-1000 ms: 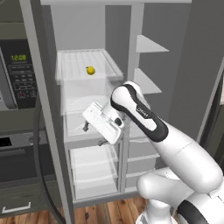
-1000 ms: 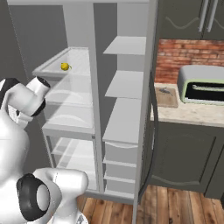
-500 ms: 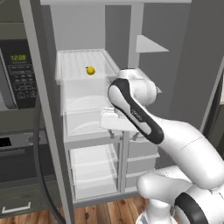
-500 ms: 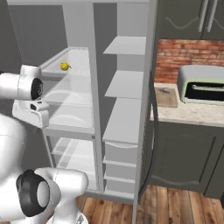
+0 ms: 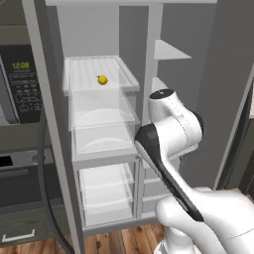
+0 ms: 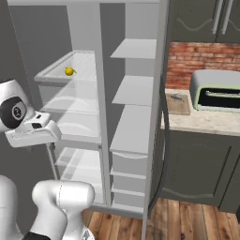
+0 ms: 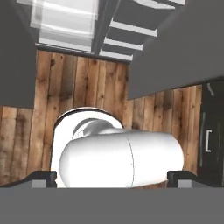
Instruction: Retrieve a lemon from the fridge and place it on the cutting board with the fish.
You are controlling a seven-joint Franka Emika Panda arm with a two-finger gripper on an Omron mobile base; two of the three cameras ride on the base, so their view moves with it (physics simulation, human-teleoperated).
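Since the earlier frames the white arm has swung its hand away from the shelves and turned it downward, so the two-finger gripper [image 7: 112, 177] now looks at the brown wooden plank floor [image 7: 87, 83]. In the hand view its two small dark fingertips [image 7: 43, 177] stand far apart at the bottom corners, the jaws spread wide with nothing between them, pointing down over the robot's own base. In the right base view the white hand housing juts out at the left edge, level with the middle shelves, though the fingers themselves are hard to make out there. Beyond the arm stands the tall grey fridge [image 5: 208, 74] with its doors open, showing white shelves and translucent drawers. The small round bright yellow lemon [image 5: 102, 79] lies on the upper left white shelf [image 5: 82, 69], near the shelf's middle, well apart from the gripper; it shows there in the right base view too [image 6: 69, 71]. Further right, on the pale countertop [image 6: 206, 123] before a red brick wall, the small flat tan wooden cutting board [image 6: 178, 104] carries what seems to be the slim greyish fish [image 6: 176, 98], just beside a pale green toaster oven [image 6: 216, 90].
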